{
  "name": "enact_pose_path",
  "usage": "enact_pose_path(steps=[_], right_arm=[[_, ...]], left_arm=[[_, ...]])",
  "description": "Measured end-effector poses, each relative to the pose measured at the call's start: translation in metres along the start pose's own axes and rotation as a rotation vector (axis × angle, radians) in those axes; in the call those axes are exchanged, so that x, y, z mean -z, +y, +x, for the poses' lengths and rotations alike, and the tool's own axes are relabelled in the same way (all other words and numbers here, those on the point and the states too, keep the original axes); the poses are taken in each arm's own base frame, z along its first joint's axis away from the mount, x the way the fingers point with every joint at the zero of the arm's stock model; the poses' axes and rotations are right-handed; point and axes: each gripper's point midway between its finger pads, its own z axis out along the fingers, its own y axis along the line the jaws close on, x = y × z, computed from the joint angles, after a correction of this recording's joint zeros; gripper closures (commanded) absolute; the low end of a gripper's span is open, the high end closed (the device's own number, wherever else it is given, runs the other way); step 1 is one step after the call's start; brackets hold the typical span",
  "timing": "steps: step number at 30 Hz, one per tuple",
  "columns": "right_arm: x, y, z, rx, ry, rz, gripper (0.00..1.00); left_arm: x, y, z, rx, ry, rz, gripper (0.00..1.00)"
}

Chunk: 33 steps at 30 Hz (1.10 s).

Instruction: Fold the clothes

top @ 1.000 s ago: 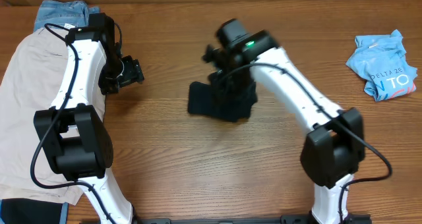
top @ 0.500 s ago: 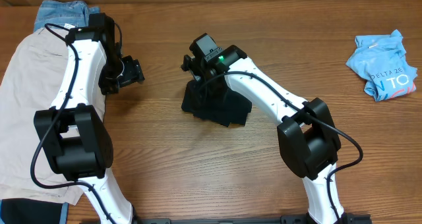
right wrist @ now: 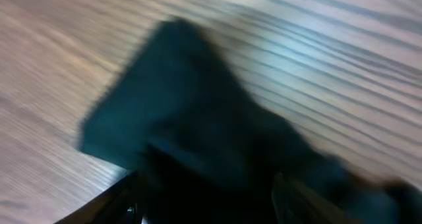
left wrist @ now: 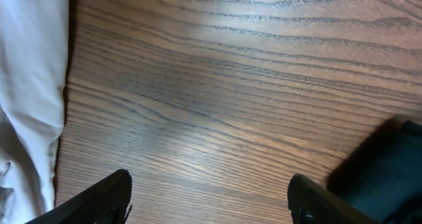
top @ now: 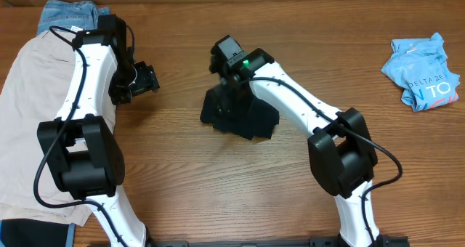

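Looking down from overhead, we've got the black T-shirt (top: 247, 120) bunched in a dark heap at the middle of the frame, with the right gripper (top: 231, 87) down on its upper edge. Our right wrist view is pretty smeared, but the fingers (right wrist: 125, 191) look spread apart with dark cloth humped between them. The left gripper (top: 142, 78) hangs over the table (top: 218, 189) left of centre, jaws wide apart, only wood grain between them. Beige shorts (top: 29, 109) fill the left edge, blue denim (top: 67, 16) peeks out at upper left, and the light-blue printed tee (top: 423, 71) sits crumpled at upper right.
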Motion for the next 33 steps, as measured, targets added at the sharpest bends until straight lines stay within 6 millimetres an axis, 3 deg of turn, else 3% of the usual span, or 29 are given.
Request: enact_pose_path(steps=[7, 10, 14, 20, 21, 24, 26, 29, 33], right_arm=[[0.079, -0.048, 0.003, -0.123, -0.067, 0.090, 0.32], [0.090, -0.054, 0.013, -0.142, -0.039, 0.052, 0.32], [0.069, -0.039, 0.027, -0.111, 0.026, -0.025, 0.32], [0.010, -0.016, 0.047, -0.065, 0.119, -0.090, 0.34], [0.001, -0.013, 0.050, -0.059, 0.128, -0.097, 0.38], [-0.016, -0.010, 0.048, -0.043, 0.115, -0.108, 0.77], [-0.020, -0.010, 0.040, -0.039, 0.079, -0.110, 0.89], [-0.020, -0.010, 0.027, -0.024, 0.026, -0.110, 0.94], [-0.015, -0.009, 0.023, -0.023, 0.020, -0.107, 0.91]], left_arm=[[0.000, -0.001, 0.000, 0.000, 0.002, 0.007, 0.21], [0.000, -0.001, 0.000, 0.000, 0.002, 0.007, 0.21], [0.000, -0.001, 0.000, 0.000, 0.002, 0.007, 0.21], [0.000, -0.001, 0.000, 0.000, 0.003, 0.007, 0.21], [0.000, -0.001, 0.000, 0.000, 0.002, 0.007, 0.21], [0.000, -0.001, 0.000, 0.000, 0.003, 0.007, 0.21], [0.000, -0.001, 0.001, 0.000, 0.003, 0.007, 0.21], [0.000, -0.001, 0.001, 0.000, 0.003, 0.007, 0.21], [0.000, -0.001, 0.001, 0.000, 0.003, 0.007, 0.21]])
